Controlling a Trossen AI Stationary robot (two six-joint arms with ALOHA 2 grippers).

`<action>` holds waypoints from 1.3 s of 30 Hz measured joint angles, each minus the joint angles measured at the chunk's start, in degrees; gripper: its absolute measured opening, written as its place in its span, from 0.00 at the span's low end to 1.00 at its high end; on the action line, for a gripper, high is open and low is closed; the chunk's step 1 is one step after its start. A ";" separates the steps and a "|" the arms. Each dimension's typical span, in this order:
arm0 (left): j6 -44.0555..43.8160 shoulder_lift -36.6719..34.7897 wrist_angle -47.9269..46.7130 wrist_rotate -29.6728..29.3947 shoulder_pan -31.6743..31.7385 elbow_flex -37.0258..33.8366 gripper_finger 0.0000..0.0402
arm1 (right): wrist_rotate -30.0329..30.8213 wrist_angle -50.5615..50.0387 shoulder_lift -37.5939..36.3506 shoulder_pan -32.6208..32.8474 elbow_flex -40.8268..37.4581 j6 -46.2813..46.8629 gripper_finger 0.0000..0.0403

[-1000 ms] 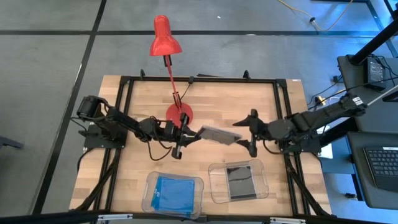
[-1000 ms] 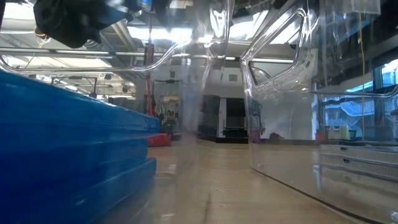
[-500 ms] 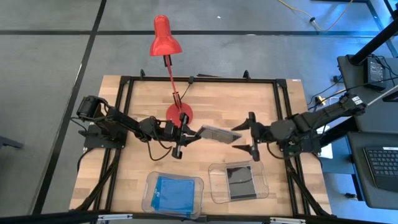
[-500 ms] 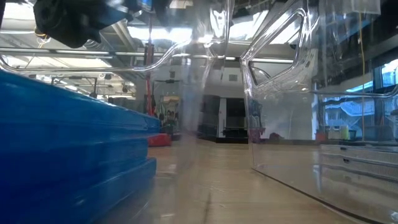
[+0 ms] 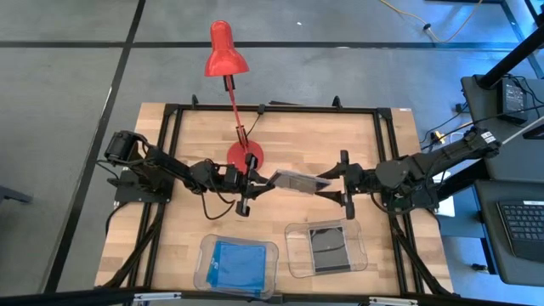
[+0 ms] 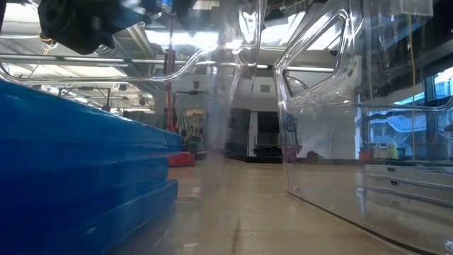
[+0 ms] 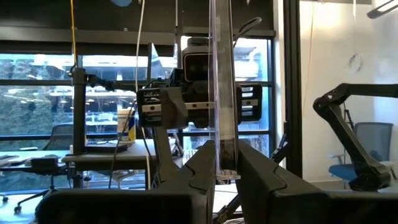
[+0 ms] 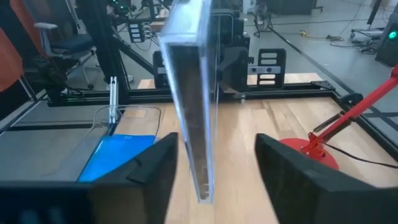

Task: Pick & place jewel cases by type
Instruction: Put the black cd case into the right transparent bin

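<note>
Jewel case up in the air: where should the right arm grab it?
Probably by the free thin edge of the jewel case, from the right, opposite the left end effector pinching the other edge. The right end effector already straddles it, fingers facing the flat sides.

Jewel cases: one grey case (image 5: pixel 295 180) between the grippers, a stack of blue cases (image 5: pixel 238 263) and one black case (image 5: pixel 327 246) nearer than them. Two trays: left tray (image 5: pixel 204 254), right tray (image 5: pixel 296 253). One lamp (image 5: pixel 226 53).
</note>
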 joint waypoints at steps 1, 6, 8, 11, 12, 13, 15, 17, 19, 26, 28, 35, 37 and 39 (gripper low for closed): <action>0.00 0.00 0.01 -0.13 0.00 0.00 0.11 | 0.00 0.06 0.00 0.00 0.00 -0.12 0.51; 0.00 0.00 0.01 -0.27 0.00 0.00 0.11 | 0.00 0.43 0.00 -0.01 0.00 -0.18 0.34; 0.00 0.00 0.02 -0.30 0.00 0.00 0.11 | 0.00 0.43 0.00 0.00 0.00 -0.17 0.29; 0.06 0.00 0.06 -0.33 0.00 0.00 0.12 | 0.00 0.41 0.00 0.00 0.00 -0.17 0.23; 0.07 0.00 0.16 -0.33 0.00 0.00 0.13 | 0.00 0.43 0.00 0.00 0.00 -0.17 0.22; 0.10 -0.01 0.21 -0.33 0.00 0.00 0.13 | 0.01 0.43 0.00 0.00 0.00 -0.19 0.20; 1.21 -0.04 0.22 -0.22 0.00 0.00 0.14 | 0.01 0.41 0.00 0.00 0.00 -0.17 0.18; 2.73 -0.04 0.22 0.23 0.00 0.00 0.14 | 0.02 0.22 0.00 -0.01 0.00 -0.19 0.15; 2.81 -0.04 0.52 0.33 0.00 0.00 0.14 | 0.07 0.28 0.00 -0.02 0.00 -0.17 0.12; 3.04 -0.04 1.40 0.31 0.00 0.00 0.15 | 0.22 0.26 0.00 -0.02 0.02 -0.40 0.09; 4.11 -0.04 1.47 0.31 0.00 0.00 0.15 | 0.21 0.53 0.00 -0.02 0.02 -0.32 0.09; 4.63 -0.04 1.38 -0.24 0.00 0.00 0.21 | 0.10 -0.46 0.00 -0.02 0.02 -0.24 0.09; 3.36 -0.04 0.34 -0.10 0.00 0.00 0.23 | 0.01 -0.90 0.00 -0.02 0.02 -0.26 0.09; 3.15 -0.04 -1.40 0.48 0.00 0.00 0.24 | -0.07 -1.68 0.00 0.00 0.02 -0.28 0.09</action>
